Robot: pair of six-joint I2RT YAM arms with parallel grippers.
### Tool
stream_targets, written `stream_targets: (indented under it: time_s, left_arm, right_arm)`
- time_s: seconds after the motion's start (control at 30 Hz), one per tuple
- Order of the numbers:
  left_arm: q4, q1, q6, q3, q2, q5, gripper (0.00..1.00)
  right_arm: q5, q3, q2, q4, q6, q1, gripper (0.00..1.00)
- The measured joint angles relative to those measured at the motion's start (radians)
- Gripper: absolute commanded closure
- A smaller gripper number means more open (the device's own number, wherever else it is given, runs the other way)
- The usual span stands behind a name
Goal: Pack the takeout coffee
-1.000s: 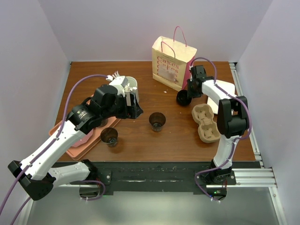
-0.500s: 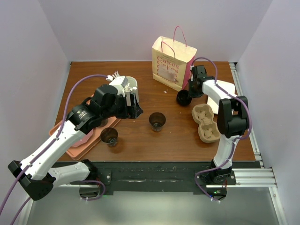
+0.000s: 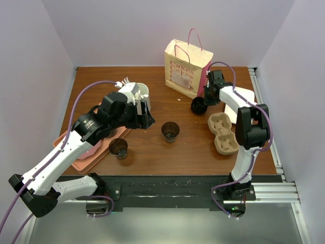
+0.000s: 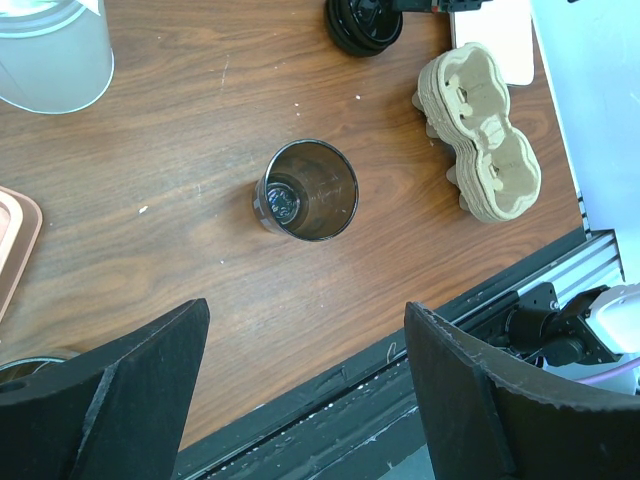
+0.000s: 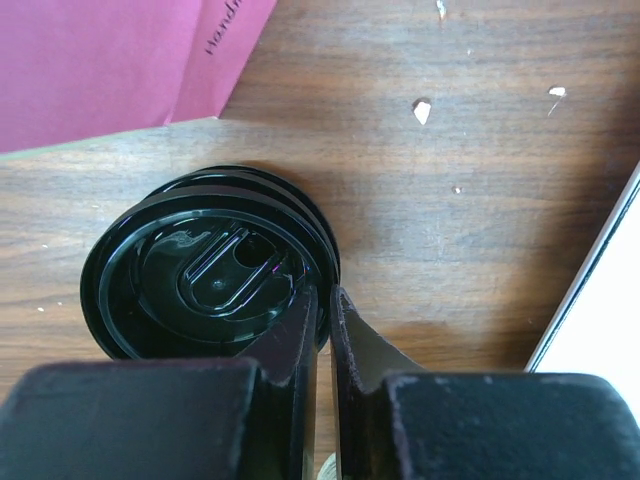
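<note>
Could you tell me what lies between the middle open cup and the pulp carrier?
Only bare table separates that cup from the carrier, as the left wrist view shows.

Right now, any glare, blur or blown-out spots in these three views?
Right wrist: bright glints on the glossy black lid, and the right gripper looks soft up close. Left wrist: white cup washed out, its fingers dark silhouettes. Top external: even light, soft shadows, sharp.

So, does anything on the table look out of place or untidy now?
A few white crumbs lie scattered on the table beside the black lids, whose stack looks slightly off-centre. The open dark cup in the middle stands upright; no spill shows.
</note>
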Motion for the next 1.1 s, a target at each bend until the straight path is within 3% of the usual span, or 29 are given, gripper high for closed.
stream_targets:
  time_s: [0.5,0.87,1.1]
  left_arm:
    - [0.000,0.000,-0.008,0.000,0.001,0.000,0.20]
    - [0.029,0.000,-0.010,0.099,0.141,0.042,0.21]
    - [0.171,0.000,-0.010,0.150,0.256,0.146,0.23]
  right_arm:
    - [-0.003,0.022,-0.043,-0.061,0.000,0.000,0.93]
    - [-0.047,-0.066,-0.435,-0.184,0.029,0.020,0.93]
    - [-0.067,-0.093,-0.589,-0.265,0.123,0.237,0.93]
